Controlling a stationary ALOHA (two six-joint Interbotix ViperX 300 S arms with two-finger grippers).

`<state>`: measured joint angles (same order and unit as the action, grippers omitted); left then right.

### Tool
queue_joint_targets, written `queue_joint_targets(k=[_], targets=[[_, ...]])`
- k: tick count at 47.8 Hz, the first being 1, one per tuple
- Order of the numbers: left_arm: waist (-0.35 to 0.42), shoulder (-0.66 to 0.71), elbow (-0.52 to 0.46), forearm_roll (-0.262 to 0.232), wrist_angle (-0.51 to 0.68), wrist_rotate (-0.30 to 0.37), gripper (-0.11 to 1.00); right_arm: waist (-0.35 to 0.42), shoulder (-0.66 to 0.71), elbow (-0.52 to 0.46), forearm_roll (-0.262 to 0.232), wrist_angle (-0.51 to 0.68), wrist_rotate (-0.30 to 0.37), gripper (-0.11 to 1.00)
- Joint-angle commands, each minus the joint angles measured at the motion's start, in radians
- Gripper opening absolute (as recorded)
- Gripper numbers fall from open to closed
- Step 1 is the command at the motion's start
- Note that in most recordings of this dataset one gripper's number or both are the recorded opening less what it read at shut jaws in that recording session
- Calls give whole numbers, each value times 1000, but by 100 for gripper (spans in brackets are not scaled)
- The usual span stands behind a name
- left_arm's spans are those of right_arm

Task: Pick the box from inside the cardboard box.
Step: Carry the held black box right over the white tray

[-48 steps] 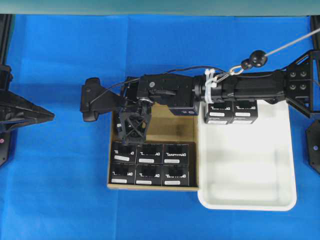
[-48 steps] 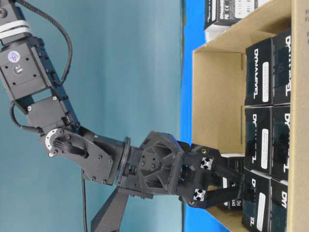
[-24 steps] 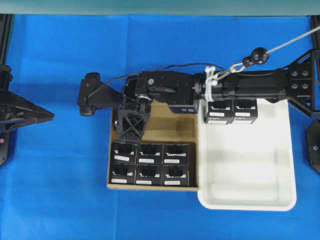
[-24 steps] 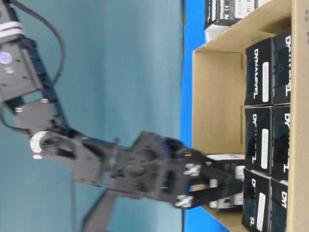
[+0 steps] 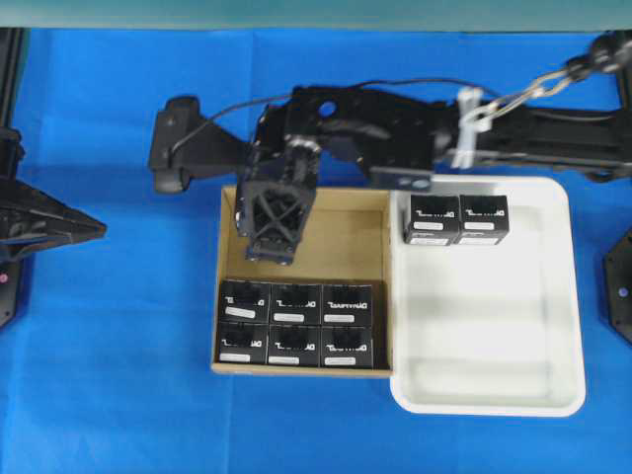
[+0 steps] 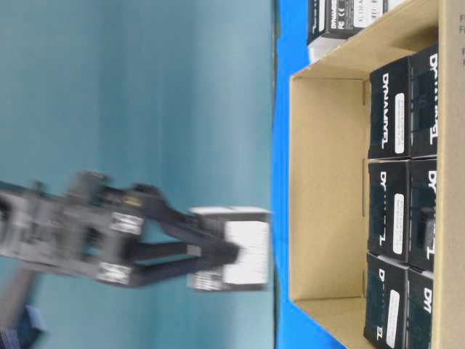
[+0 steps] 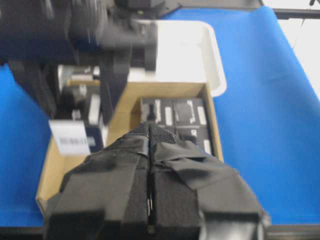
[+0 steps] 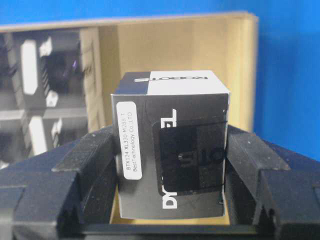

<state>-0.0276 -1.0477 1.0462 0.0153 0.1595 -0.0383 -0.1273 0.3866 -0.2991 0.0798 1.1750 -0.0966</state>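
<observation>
My right gripper is shut on a small black box with white lettering and a white label strip. In the table-level view the box hangs blurred in the gripper, lifted off and apart from the cardboard box. From overhead the right gripper hovers over the carton's back left and hides the held box. Several identical black boxes fill the carton's front two rows. My left gripper is shut on nothing, at the far left, away from the carton.
A white plastic tray touches the carton's right side, with two black boxes at its back left. The right arm spans the back of the table. Blue cloth covers the table.
The right gripper closed on the box at the carton's back left and raised it out. The arm moved mainly upward. The left arm stayed still.
</observation>
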Motion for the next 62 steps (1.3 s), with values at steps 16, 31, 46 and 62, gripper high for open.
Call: queue_joint_targets(k=[16, 31, 46, 62], targets=[[-2, -9, -43, 2, 8, 3, -6, 31, -258, 124, 3, 140, 41, 62], [-2, -14, -44, 2, 20, -2, -6, 71, -462, 426, 2, 130, 170, 62], [-3, -15, -46, 2, 20, -3, -6, 94, -549, 635, -3, -18, 221, 62], [-5, -8, -46, 2, 20, -2, -6, 107, -552, 844, -57, -192, 216, 62]])
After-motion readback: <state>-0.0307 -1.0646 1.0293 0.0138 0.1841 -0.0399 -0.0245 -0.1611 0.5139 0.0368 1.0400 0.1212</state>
